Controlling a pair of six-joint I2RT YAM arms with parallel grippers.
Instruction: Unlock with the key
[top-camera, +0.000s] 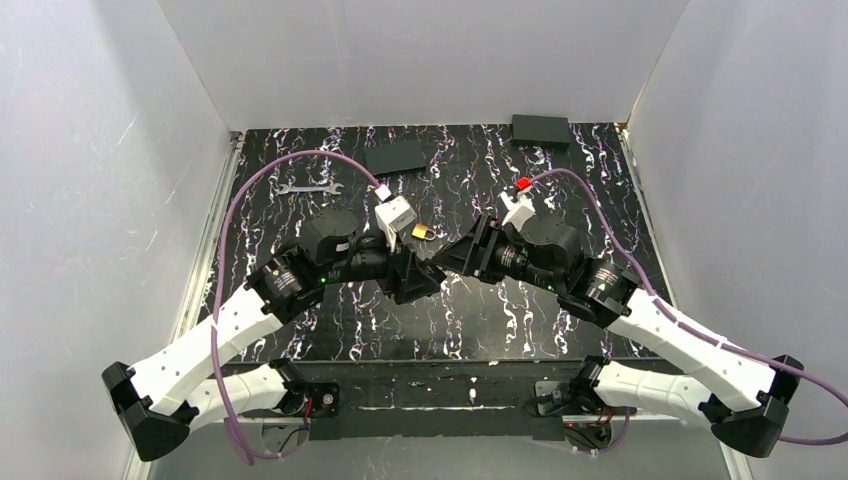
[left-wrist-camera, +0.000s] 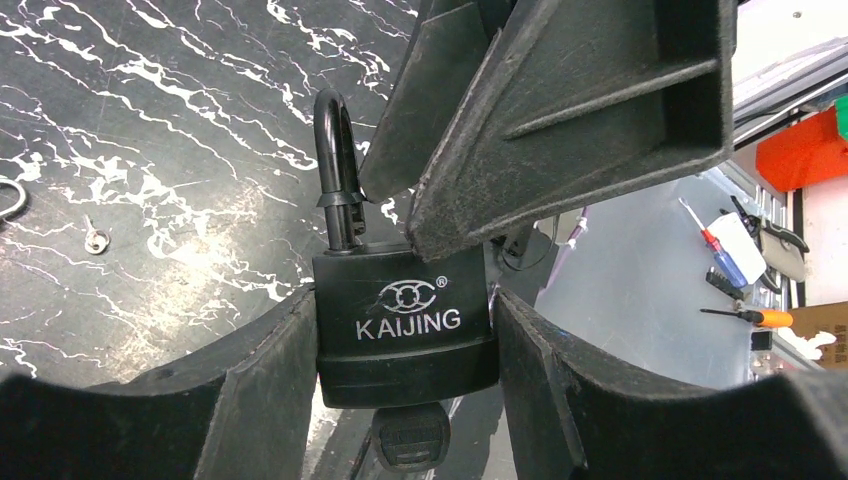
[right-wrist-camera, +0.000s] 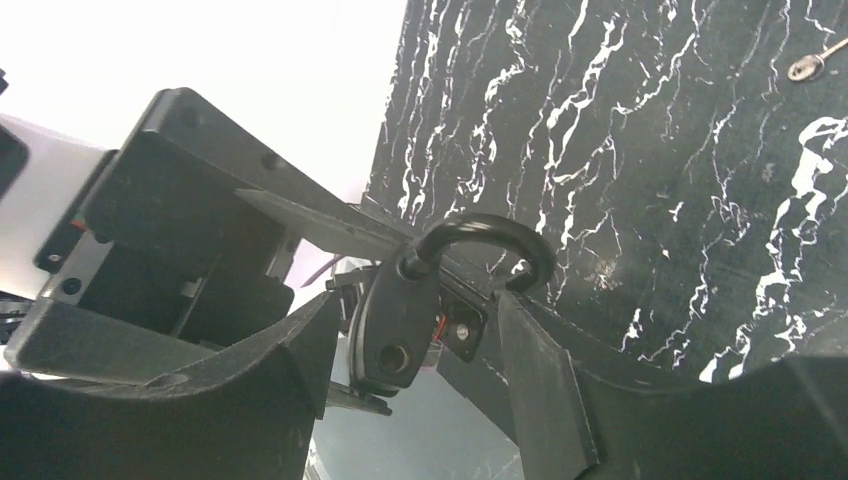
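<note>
My left gripper (left-wrist-camera: 405, 335) is shut on a black KAIJING padlock (left-wrist-camera: 400, 350) and holds it upright by its sides, above the table. The key's black head (left-wrist-camera: 408, 442) sticks out of the padlock's underside; its blade is hidden inside. The shackle (left-wrist-camera: 335, 150) stands raised and turned, and the right wrist view shows its empty hole (right-wrist-camera: 392, 357) in the body's top. My right gripper (right-wrist-camera: 420, 330) is open with its fingers (left-wrist-camera: 570, 130) on either side of the padlock's top (right-wrist-camera: 395, 310). The shackle's free end (right-wrist-camera: 530, 275) lies against one finger. Both grippers (top-camera: 435, 265) meet mid-table.
A brass padlock (top-camera: 423, 232) lies just behind the grippers. A silver wrench (top-camera: 308, 187) lies at the back left, with two black boxes (top-camera: 396, 155) (top-camera: 540, 130) at the back. A small silvery key-like piece (left-wrist-camera: 95, 240) lies on the marbled table (left-wrist-camera: 150, 120).
</note>
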